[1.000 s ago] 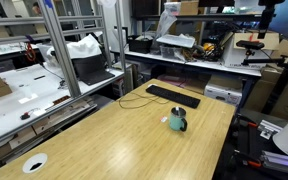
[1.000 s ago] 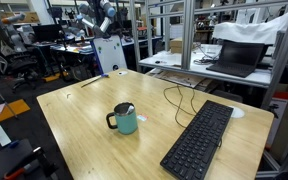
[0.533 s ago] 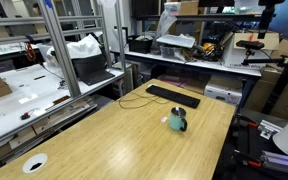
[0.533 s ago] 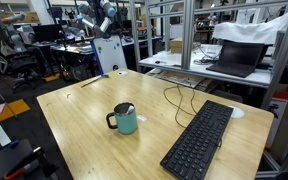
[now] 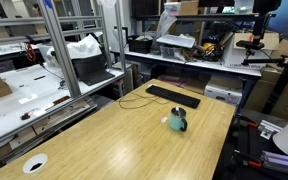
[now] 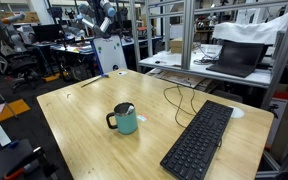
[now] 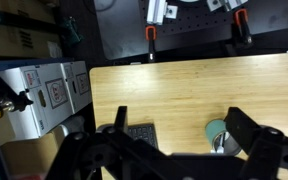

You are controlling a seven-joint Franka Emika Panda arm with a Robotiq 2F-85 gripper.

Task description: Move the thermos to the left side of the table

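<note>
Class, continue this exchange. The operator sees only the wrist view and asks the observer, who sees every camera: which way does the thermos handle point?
Observer: In an exterior view the thermos stands upright, its handle pointing away from the keyboard.
Operator: Anything else on the table?
Observer: A thin cable loops beside the keyboard's far end.
Operator: More?
Observer: A white disc lies near a table corner, far from the thermos.
</note>
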